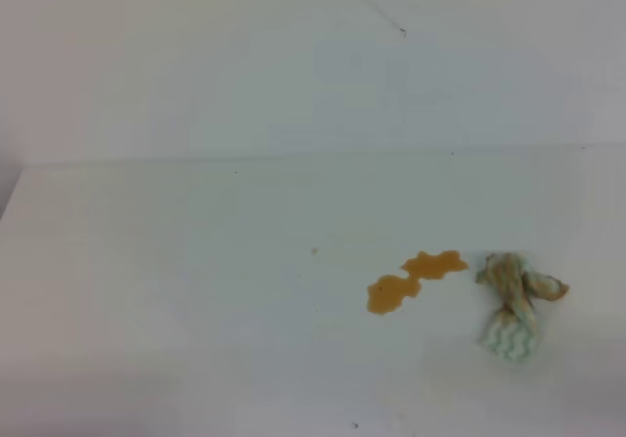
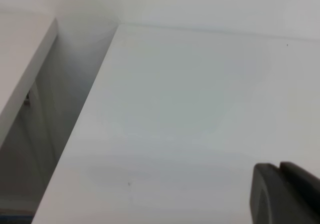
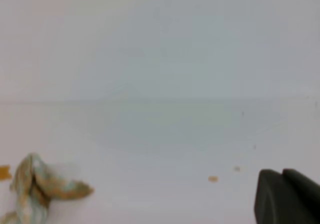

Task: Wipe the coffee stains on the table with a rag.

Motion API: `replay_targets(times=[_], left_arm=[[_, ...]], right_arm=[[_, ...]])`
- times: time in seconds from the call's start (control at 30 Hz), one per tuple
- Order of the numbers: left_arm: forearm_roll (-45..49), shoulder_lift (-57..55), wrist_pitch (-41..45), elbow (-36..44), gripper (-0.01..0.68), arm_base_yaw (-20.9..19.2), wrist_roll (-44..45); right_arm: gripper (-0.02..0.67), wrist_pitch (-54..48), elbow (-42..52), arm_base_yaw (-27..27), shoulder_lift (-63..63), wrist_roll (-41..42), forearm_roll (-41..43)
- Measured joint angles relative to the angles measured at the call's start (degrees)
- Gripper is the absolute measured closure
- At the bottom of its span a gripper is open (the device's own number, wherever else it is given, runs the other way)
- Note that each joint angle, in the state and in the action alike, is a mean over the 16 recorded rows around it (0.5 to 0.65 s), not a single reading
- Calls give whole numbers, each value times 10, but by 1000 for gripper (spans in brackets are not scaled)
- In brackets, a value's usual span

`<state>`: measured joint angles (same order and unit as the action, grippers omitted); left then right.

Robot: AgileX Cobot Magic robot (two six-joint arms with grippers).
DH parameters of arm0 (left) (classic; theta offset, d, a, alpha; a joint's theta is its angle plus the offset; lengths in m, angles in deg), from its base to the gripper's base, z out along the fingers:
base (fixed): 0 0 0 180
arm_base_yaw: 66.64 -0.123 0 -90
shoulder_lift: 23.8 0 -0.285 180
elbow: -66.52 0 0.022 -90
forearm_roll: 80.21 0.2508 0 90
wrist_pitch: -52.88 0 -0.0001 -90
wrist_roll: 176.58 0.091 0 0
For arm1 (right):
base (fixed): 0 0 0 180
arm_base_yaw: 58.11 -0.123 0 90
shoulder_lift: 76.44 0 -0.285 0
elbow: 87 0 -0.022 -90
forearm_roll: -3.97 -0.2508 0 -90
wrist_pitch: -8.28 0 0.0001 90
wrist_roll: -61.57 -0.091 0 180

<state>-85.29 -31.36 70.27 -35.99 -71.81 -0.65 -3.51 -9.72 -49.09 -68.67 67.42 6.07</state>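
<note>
Nearest me in the overhead view, the rag [image 1: 512, 303] lay bunched on the table [image 1: 176, 290], its green-striped white end toward the front edge and its tan-blotched end farther in. No arm showed in that view. From the right wrist view I saw only a dark corner of the right gripper [image 3: 287, 196]; it was fully closed and empty, well apart from the rag, which sat low at the left of that view. The left gripper [image 2: 285, 194] showed only as a dark corner too, over bare table well in from the left edge, and I could not tell whether it was closed or not.

Just left of the rag lay the coffee stains [image 1: 416, 279], two joined orange-brown blotches, close beside the cloth but not touching it. A tiny yellowish speck [image 1: 314, 251] sat farther left. Behind ran the table's far edge and the wall [image 1: 293, 56] with its thin dark scratch.

I judged the pickup not yet begun. To do it well, I would spread the right jaws, come down over the knot at the rag's middle, pinch firmly, then drag left across both blotches with the cloth pressed flat.
</note>
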Motion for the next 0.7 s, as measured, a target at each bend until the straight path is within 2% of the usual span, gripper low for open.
replay_targets(times=[0.7], left_arm=[[0, -2, 2, -3, 672, 0, 0]], right_arm=[[652, 163, -22, 0, 0, -99, -105]])
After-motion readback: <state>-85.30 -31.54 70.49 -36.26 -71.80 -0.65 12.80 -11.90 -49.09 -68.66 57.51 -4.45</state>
